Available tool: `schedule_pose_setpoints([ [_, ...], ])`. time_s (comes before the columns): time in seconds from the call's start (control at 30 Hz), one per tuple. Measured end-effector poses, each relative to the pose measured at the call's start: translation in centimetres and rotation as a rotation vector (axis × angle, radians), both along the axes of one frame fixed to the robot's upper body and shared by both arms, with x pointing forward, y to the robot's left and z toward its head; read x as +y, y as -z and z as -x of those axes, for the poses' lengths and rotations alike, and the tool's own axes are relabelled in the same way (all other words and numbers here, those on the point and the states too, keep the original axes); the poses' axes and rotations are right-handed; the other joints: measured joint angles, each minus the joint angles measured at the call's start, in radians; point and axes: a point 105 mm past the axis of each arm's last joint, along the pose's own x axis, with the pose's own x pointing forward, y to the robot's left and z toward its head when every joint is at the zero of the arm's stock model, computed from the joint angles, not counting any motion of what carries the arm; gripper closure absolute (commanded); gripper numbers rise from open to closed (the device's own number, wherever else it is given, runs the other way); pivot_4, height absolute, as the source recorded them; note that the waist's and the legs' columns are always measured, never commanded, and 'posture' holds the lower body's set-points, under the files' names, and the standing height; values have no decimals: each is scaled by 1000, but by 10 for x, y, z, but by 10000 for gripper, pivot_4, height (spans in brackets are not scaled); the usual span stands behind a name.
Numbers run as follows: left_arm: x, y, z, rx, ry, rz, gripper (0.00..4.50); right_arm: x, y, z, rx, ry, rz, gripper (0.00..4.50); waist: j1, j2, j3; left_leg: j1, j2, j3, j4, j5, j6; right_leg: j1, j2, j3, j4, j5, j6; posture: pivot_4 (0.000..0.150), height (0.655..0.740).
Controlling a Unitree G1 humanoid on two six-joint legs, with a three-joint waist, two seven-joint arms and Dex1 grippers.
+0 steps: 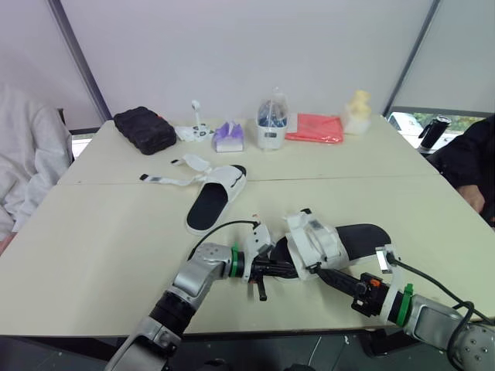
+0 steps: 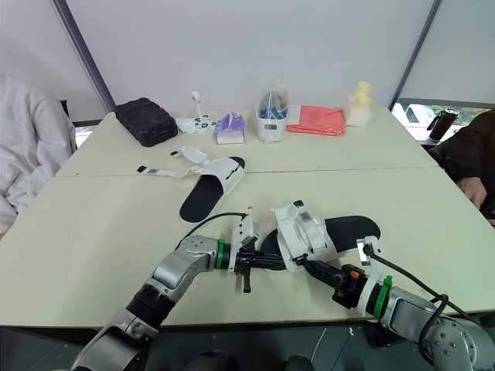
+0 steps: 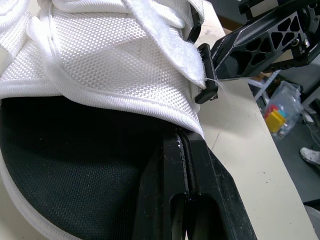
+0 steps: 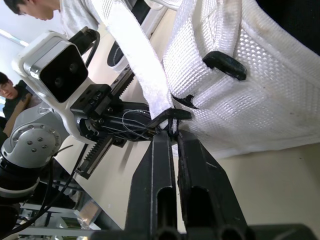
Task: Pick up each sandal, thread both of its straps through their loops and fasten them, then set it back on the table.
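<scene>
A white sandal [image 1: 332,241] with a black sole is lying on the table [image 1: 108,232] at about 5 o'clock, close to the near edge. Both arms are reaching into it. The left hand [image 1: 285,269] is coming in from 9 o'clock with its fingers [image 3: 172,165] pressed together, tips tucked at the rim of the white upper. I cannot tell if it is pinching anything. The right hand [image 4: 172,132] is coming in from 4 o'clock and is gripping the black end of a white strap [image 4: 140,65], which is standing loose from the upper. The second sandal [image 1: 219,195] is lying near the middle of the table at 11 o'clock from the first, its straps spread open. A black pouch [image 1: 145,129] and a red cloth [image 1: 315,127] are sitting along the 12 o'clock edge.
</scene>
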Motion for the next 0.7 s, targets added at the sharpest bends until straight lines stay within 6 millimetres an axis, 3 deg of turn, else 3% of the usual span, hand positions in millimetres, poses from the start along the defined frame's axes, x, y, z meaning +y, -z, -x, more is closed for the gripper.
schedule_pose_setpoints([
  [0.23,-1,0,0,1,1,2,45000,-3,3,9,26,-16,7,44395,0,0,0,0,0,0,0,0,0,0,0,0,0,0,0,1500,7400],
  [0.7,-1,0,0,4,3,2,45000,-19,32,59,174,-197,241,44395,1,0,0,0,0,0,0,0,0,1,0,-1,0,0,0,1500,7400],
])
